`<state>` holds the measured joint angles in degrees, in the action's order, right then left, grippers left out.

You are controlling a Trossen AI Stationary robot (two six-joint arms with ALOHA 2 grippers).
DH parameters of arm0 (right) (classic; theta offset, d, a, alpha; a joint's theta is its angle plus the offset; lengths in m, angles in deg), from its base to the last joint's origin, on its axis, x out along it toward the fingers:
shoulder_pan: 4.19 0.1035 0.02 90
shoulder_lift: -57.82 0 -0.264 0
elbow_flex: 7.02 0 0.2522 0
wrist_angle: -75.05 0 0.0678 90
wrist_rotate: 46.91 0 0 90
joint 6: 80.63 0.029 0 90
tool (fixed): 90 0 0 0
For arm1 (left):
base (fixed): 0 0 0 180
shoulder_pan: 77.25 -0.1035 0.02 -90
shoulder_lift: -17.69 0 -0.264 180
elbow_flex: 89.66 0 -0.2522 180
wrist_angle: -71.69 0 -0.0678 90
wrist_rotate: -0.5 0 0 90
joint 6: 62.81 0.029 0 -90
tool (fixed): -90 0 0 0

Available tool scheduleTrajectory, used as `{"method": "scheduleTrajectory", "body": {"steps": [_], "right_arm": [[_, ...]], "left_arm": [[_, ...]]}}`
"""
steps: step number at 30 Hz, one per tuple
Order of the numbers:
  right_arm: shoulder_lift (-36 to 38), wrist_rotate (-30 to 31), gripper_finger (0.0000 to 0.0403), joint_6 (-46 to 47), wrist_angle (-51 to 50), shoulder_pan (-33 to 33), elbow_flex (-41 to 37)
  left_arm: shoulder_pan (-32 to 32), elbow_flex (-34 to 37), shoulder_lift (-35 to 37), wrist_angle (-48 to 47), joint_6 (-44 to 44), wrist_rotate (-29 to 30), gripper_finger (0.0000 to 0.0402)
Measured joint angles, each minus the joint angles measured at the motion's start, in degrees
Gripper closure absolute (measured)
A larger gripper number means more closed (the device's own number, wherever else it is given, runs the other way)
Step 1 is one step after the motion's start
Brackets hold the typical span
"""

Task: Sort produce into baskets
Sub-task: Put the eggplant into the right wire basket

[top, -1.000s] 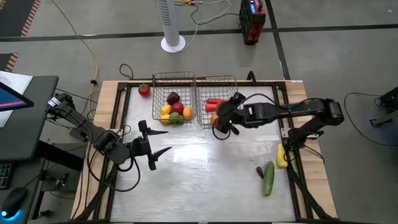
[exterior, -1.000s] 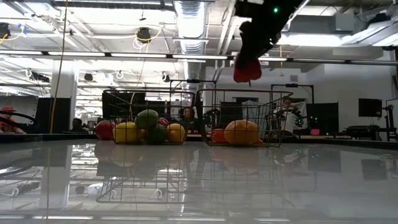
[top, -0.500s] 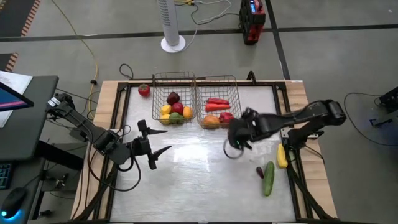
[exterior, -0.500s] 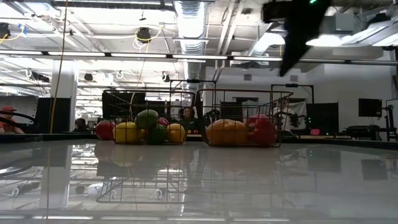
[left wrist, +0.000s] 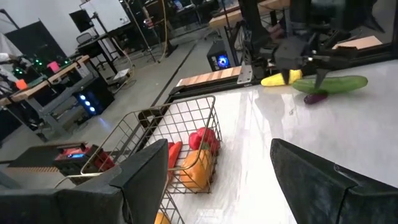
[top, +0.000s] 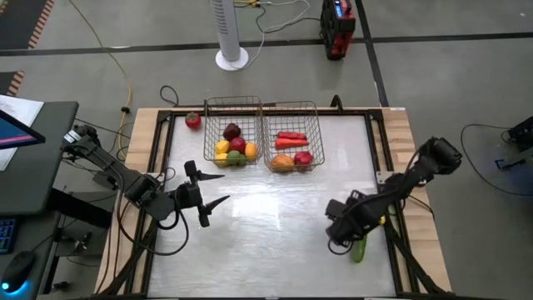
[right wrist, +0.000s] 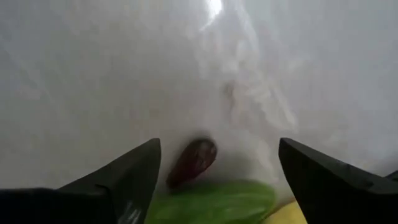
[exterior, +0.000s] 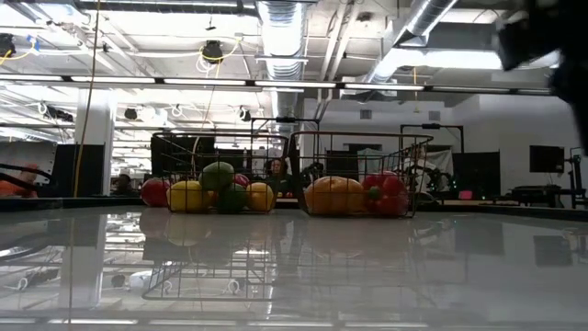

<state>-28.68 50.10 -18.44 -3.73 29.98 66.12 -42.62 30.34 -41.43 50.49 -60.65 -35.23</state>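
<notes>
While its fingers [right wrist: 124, 180] spread empty, right gripper [top: 343, 233] overhangs glossy cucumber [right wrist: 211, 202].

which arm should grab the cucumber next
Right. The right gripper hangs open directly over the cucumber, while the left gripper waits across the table.

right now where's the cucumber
In the high view the cucumber lies on the table's right side near the front edge, under the open right gripper, beside a yellow piece.
</notes>
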Motion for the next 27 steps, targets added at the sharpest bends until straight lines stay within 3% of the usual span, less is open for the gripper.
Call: {"method": "scheduleTrajectory", "body": {"steps": [7, 15, 27], "right_arm": [[-0.1, -2.7, 0.0119, 3.8, 8.7, 1.5, -4.7], [-0.1, -6.2, 0.0172, 8.3, 10.5, 2.3, -9.0], [0.0, -6.9, 0.0253, 9.8, 14.5, 4.5, -12.6]], "left_arm": [[0.0, 0.0, 0.0, 0.0, 0.0, 0.0, 0.0132], [0.0, 0.0, 0.0, 0.0, 0.0, -0.1, 0.0132], [0.0, 0.0, 0.0, 0.0, 0.0, -1.3, 0.0132]]}}
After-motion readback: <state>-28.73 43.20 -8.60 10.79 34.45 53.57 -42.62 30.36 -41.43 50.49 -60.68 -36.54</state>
